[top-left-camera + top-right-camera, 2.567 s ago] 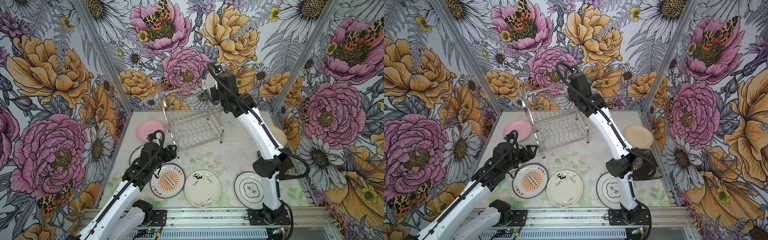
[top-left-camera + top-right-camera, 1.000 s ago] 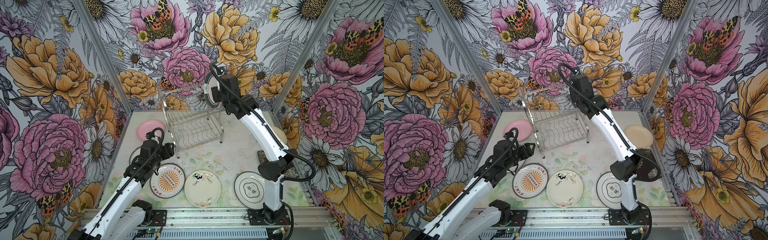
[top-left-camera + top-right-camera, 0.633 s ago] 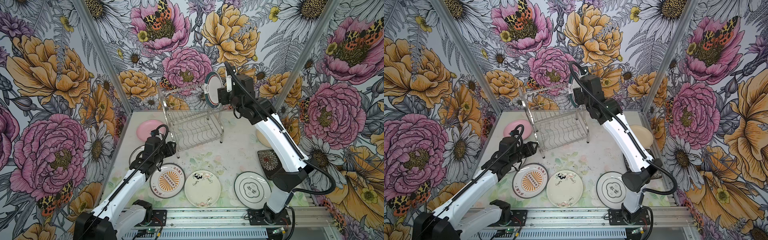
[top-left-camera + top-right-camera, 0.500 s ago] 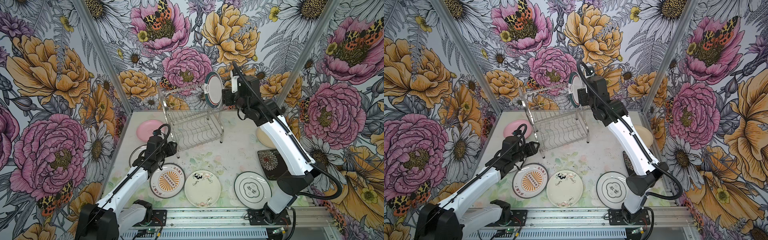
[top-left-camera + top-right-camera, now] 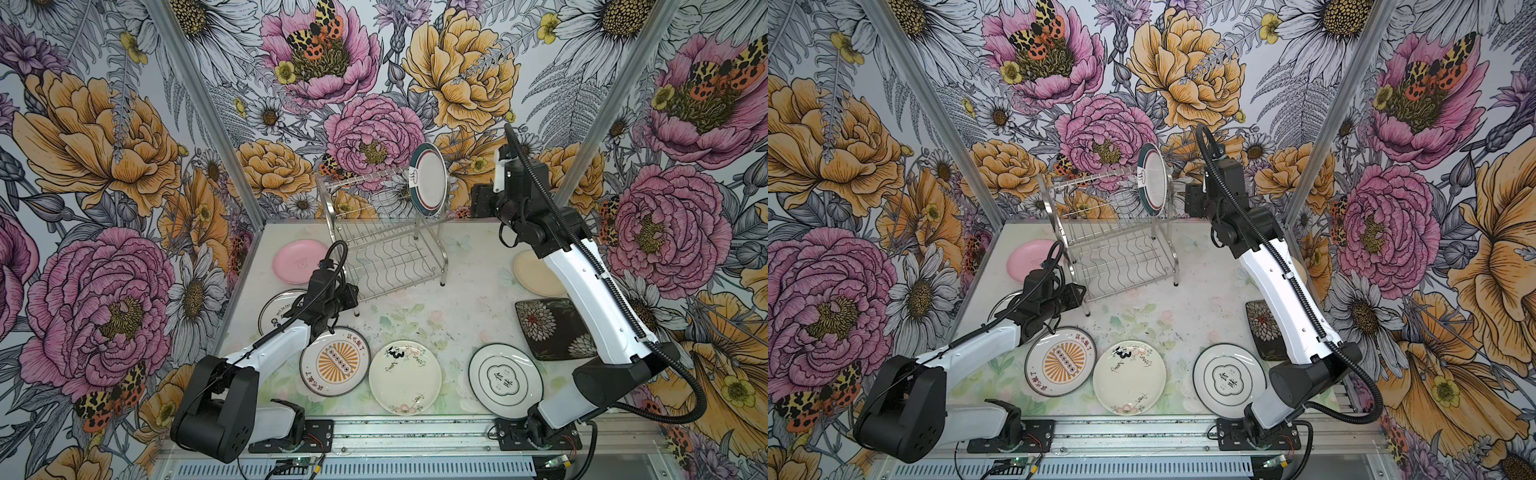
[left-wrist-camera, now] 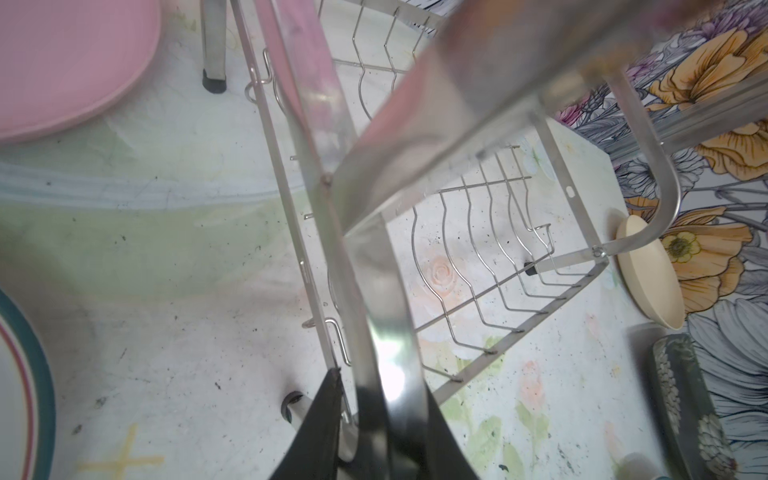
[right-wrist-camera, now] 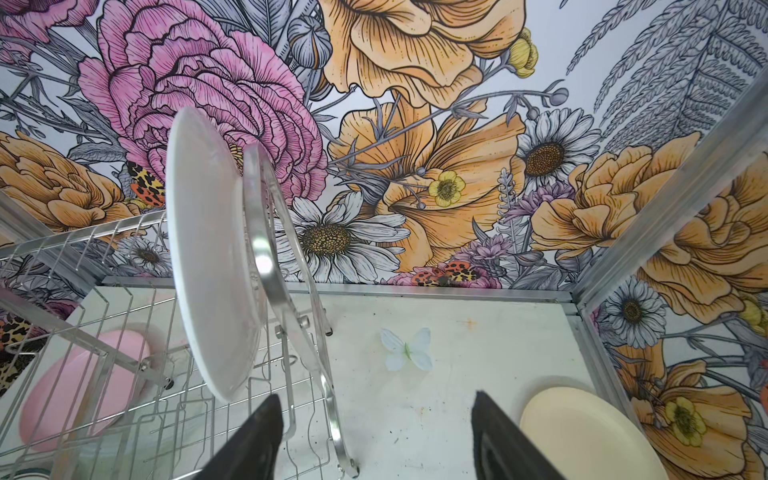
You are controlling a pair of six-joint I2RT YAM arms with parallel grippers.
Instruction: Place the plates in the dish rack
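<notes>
- The dish rack [image 5: 386, 257] stands at the far middle of the table [image 5: 457, 316]. Both top views show its two tiers of wavy wire.
- The left gripper [image 5: 351, 293] is at the rack's near-left corner. In the left wrist view its black fingers [image 6: 316, 436] sit on either side of the shiny arched side frame, closed around it low down, near the foot.
- A teal-and-red-rimmed white plate [image 5: 430, 180] stands on edge in the upper tier at the rack's right end, just inside the right arched frame.
- The right gripper [image 5: 478, 201] hangs just right of that plate, level with it and clear of it. In the right wrist view its jaws gape wide with nothing between them.
- The pink plate [image 5: 299, 262] lies flat just left of the rack, farther back than the left gripper.
- A dark-rimmed white plate [image 5: 276, 309] lies partly hidden under the left arm.
- Along the near edge, from left to right, lie the orange sunburst plate [image 5: 334, 361], a cream plate with black script [image 5: 405, 376] and a green-ringed plate with characters [image 5: 505, 380].
- The dark square floral plate [image 5: 548, 328] and the plain cream plate [image 5: 532, 272] lie on the right, partly behind the right arm and well below its gripper.
</notes>
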